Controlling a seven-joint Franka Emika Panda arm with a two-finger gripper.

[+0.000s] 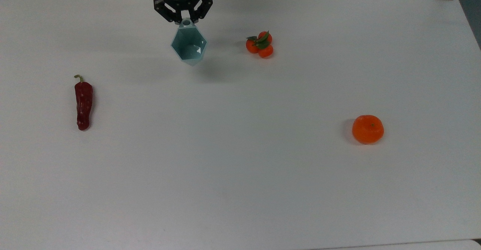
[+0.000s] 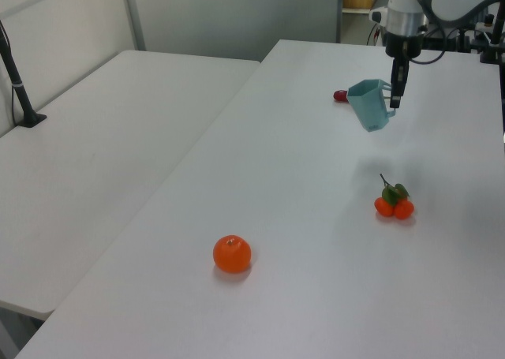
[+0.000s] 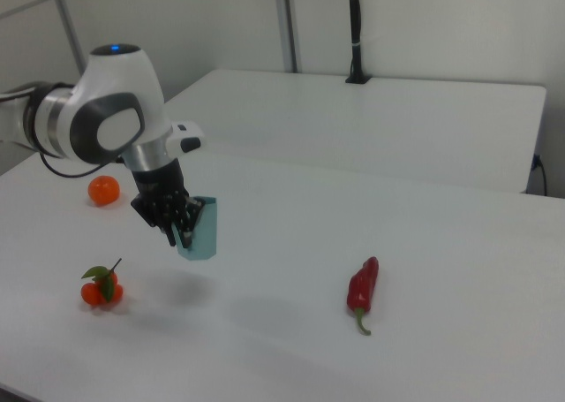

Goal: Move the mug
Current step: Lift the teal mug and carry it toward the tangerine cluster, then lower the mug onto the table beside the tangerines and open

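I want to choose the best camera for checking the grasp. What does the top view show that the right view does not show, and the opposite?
Top view alone: the hollow inside of the mug through its hexagonal rim, and its handle with a round hole, held by the gripper.

Right view alone: the mug's outer side hanging clear above the table, with its shadow below, plus the arm's white joint and a second table behind.

Both: the mug in the gripper, the red chili pepper, the cluster of small oranges, and the single orange.
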